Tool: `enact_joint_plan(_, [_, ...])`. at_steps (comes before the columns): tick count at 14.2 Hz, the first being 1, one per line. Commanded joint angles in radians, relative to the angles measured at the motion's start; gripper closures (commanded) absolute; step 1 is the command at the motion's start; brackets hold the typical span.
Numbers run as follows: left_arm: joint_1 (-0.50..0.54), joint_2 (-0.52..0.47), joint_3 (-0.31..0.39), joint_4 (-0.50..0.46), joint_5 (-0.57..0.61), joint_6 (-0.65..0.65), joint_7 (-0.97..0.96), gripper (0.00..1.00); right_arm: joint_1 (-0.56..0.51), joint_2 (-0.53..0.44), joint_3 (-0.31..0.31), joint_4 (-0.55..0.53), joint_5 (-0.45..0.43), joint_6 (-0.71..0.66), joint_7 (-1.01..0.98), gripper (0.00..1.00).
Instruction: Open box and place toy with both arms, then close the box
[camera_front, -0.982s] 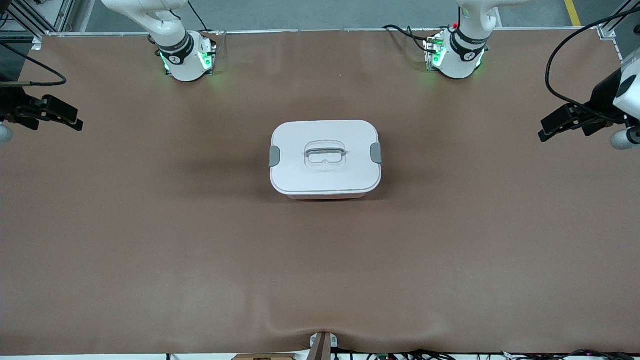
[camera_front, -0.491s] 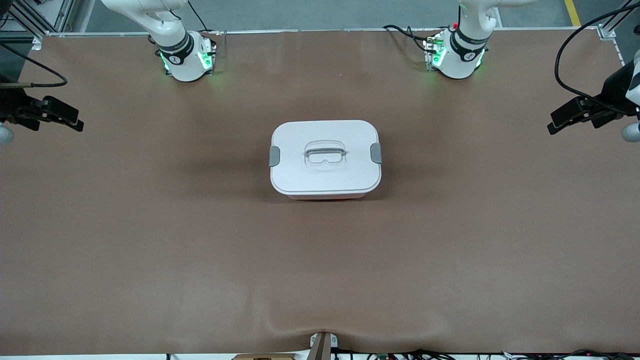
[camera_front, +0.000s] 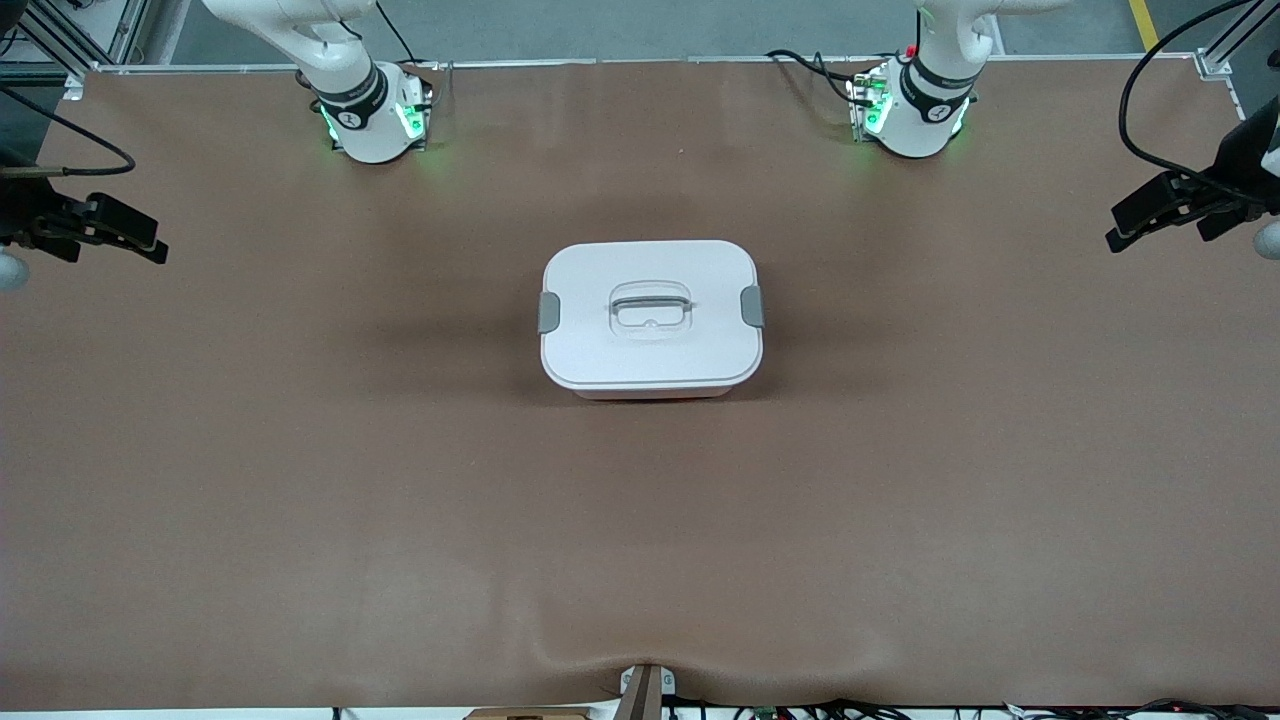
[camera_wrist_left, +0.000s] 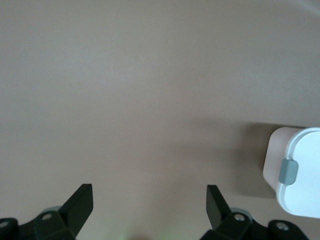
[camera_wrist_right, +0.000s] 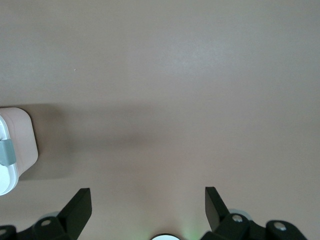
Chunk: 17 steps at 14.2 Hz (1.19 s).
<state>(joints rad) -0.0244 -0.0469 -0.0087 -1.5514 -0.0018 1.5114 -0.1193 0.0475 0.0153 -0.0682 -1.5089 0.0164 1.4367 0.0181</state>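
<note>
The box (camera_front: 651, 318) sits in the middle of the table (camera_front: 300, 450), lid (camera_front: 650, 270) on and both grey side clips (camera_front: 549, 312) down, and no toy is in sight. Whether it is already inside cannot be told. The left gripper (camera_front: 1160, 215) and right gripper (camera_front: 115, 228) hang spread and empty over the table's two ends, well apart from the box

Even overhead light is falling on the desk (camera_front: 300, 480), producing no glare. The box (camera_front: 650, 315) is casting soft shadows toward both ends. Both wrist views are rendering slightly soft.
</note>
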Motion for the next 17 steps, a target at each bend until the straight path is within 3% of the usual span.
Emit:
enact_joint_plan(1, [-0.009,-0.028,0.036,-0.024,0.014,0.015,0.083,0.0,0.002,0.009,-0.002,0.018,0.014,-0.009,0.002,0.0])
enact_joint_plan(17, [-0.005,0.013,0.035,0.021,0.002,0.012,0.058,0.0,-0.003,0.015,-0.002,0.018,0.008,-0.01,0.0,0.0])
